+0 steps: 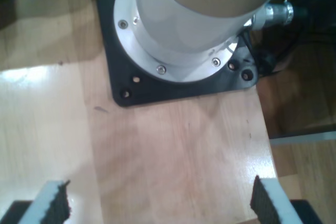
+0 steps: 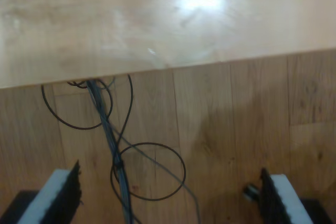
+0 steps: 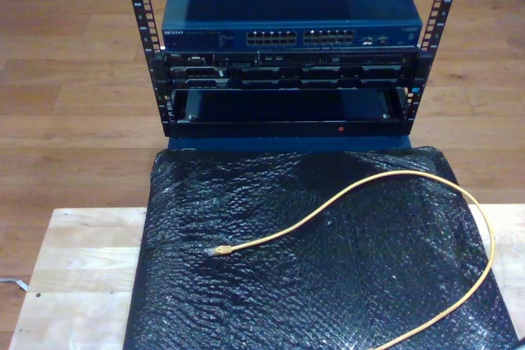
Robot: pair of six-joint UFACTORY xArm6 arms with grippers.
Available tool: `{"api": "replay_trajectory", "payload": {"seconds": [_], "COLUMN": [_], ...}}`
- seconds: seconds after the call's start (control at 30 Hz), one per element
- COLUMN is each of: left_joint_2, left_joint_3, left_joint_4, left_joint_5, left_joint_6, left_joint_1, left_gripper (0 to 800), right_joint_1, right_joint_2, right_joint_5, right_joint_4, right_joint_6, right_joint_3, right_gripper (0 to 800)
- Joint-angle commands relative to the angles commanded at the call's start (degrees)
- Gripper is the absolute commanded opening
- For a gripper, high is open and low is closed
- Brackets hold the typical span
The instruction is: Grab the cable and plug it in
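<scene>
Starting with both claws spread and holding nothing — my first gripper [image 1: 160, 203] over bare table [image 1: 184, 145], my second gripper [image 2: 170, 195] over floor. The cable [image 3: 218, 251] loops across the black mat [image 3: 328, 284], plug [image 3: 221, 249] toward the exterior view's left — a slack, springy cable may slide or twist as I pinch.

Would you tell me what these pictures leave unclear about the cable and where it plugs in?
- Cable: far end cut off by the exterior view's bottom edge.
- Plug: too small to show its clip.
- Switch ports: too small to tell free from occupied.
</scene>
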Motion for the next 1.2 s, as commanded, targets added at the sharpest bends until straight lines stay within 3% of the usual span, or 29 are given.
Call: {"api": "replay_trajectory", "payload": {"seconds": [0.33, 0.63, 0.83, 1.2], "left_joint_2": [0.09, -0.26, 0.00, 0.26], "left_joint_3": [-2.73, -3.08, -2.99, -1.85], "left_joint_4": [-7.56, -10.46, -13.19, -17.14], "left_joint_5": [3.87, 4.84, 4.66, 4.04], "left_joint_6": [-6.51, -16.00, -17.49, -19.69], "left_joint_1": [-5.80, -13.63, -14.95, -15.74], "left_gripper": [800, 800, 800, 800], "right_joint_1": [8.26, 17.76, 23.03, 28.31], "right_joint_2": [9.14, 14.42, 17.14, 19.16], "right_joint_5": [0.00, 2.37, 4.75, 12.48], "right_joint_4": [5.10, 5.36, 6.86, 15.21], "right_joint_6": [17.05, 29.80, 35.16, 40.79], "right_joint_3": [-10.99, -19.16, -23.21, -31.65], "right_gripper": [797, 797, 797, 797]}}
